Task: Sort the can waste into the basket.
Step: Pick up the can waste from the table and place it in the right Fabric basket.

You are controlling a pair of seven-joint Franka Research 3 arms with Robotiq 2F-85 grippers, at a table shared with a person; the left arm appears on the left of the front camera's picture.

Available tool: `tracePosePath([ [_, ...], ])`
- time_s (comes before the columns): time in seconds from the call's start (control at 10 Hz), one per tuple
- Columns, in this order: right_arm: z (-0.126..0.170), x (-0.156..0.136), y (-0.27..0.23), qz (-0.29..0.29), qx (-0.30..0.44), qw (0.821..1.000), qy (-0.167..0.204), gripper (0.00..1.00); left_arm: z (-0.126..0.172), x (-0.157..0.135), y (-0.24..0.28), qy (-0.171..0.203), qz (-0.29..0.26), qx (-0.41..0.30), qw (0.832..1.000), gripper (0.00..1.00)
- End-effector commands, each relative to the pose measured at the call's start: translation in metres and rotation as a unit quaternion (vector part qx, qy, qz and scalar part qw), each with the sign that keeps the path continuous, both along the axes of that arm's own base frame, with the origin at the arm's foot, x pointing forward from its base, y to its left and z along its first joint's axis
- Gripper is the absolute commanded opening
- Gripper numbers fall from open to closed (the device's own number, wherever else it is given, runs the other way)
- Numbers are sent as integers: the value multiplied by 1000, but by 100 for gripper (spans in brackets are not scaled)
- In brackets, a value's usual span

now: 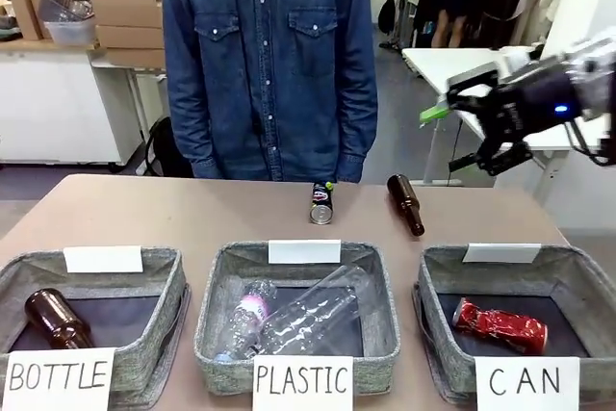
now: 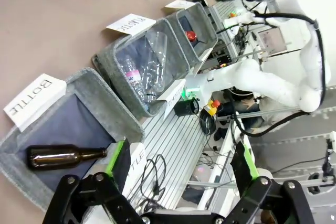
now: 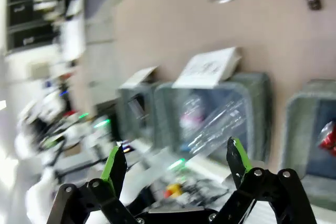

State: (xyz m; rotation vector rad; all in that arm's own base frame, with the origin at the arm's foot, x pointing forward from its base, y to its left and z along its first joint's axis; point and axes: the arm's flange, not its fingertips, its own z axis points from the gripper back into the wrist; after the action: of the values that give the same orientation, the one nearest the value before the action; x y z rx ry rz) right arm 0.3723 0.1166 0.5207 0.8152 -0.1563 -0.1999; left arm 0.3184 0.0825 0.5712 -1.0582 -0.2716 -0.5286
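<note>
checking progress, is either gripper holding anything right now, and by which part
Nothing is held: the left gripper and the right gripper are both open and empty.

A: We are looking across a brown tabletop [image 1: 192,214] into a room that is glowing with even, bright light.
B: We are seeing a white counter [image 1: 58,103] standing at the far left. Cardboard boxes [image 1: 125,2] are sitting on it beside a clear plastic tub [image 1: 65,9].
A: A dark bag [image 1: 166,149] is resting on the grey-blue floor [image 1: 399,137] next to that counter.
B: On the right we are noticing a white table [image 1: 462,63], and the floor is stretching between it and the counter.
</note>
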Motion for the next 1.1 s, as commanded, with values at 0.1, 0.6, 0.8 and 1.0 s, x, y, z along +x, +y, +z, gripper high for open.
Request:
tracePosePath([
  [0.1,-2,41,34,-73,-358,930,45,100,0,-3,3,-6,-8,1,1000,100],
  [0.6,-4,31,42,-31,-212,977,-17,100,0,-3,3,-6,-8,1,1000,100],
  [0.8,-15,49,65,125,-347,929,13,100,0,-3,3,-6,-8,1,1000,100],
  [1.0,-18,53,67,181,-363,913,34,100,0,-3,3,-6,-8,1,1000,100],
])
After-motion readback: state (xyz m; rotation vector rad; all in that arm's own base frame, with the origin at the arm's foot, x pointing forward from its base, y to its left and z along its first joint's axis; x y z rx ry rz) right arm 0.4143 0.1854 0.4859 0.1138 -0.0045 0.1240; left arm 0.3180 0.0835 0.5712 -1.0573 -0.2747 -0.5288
